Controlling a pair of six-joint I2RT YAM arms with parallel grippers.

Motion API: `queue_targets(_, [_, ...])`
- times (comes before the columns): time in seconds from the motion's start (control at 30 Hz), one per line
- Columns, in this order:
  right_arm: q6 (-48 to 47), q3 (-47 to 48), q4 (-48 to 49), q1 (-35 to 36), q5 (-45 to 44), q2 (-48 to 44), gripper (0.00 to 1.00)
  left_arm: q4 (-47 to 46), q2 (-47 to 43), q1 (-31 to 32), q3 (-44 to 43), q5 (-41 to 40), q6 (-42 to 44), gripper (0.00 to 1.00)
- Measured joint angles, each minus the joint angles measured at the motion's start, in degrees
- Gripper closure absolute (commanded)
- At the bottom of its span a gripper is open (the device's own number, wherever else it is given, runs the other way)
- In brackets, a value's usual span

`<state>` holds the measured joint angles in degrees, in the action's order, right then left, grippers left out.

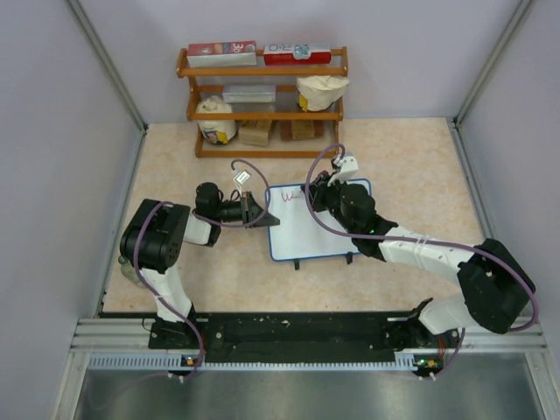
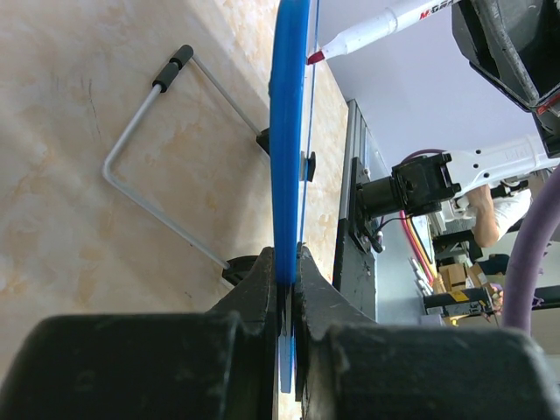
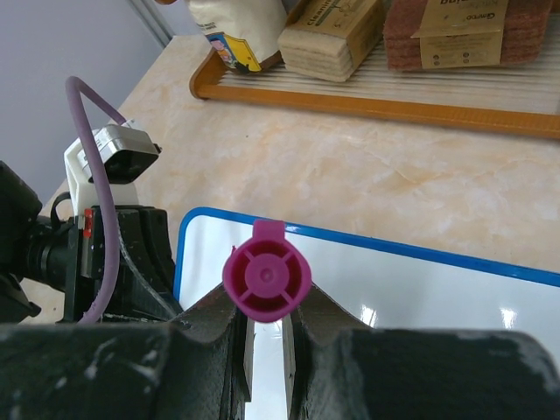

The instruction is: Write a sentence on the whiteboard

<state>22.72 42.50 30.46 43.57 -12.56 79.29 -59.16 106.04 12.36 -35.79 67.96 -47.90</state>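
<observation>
left hand (image 2: pixel 287 262) is clamping shut on the blue edge of the whiteboard (image 1: pixel 319 232) | right hand (image 3: pixel 267 325) is pinching a marker (image 2: pixel 376 28); its tip is touching the board

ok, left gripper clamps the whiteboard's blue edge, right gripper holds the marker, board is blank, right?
Not blank: top external view shows red writing in the far left corner of the whiteboard. The left gripper does clamp the edge, right gripper does hold the marker.

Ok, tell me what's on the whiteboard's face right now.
Red writing near the upper left corner, the marker tip beside it. The right gripper and its arm cover the upper right area, so anything there is hidden.
</observation>
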Motion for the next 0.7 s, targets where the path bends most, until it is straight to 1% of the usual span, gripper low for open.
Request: queue_targets(0.7, [1.4,-2.1,0.2,0.0,-0.2,-1.2,1.0,-0.1,0.0,0.0,0.0,0.0,-0.2,1.0])
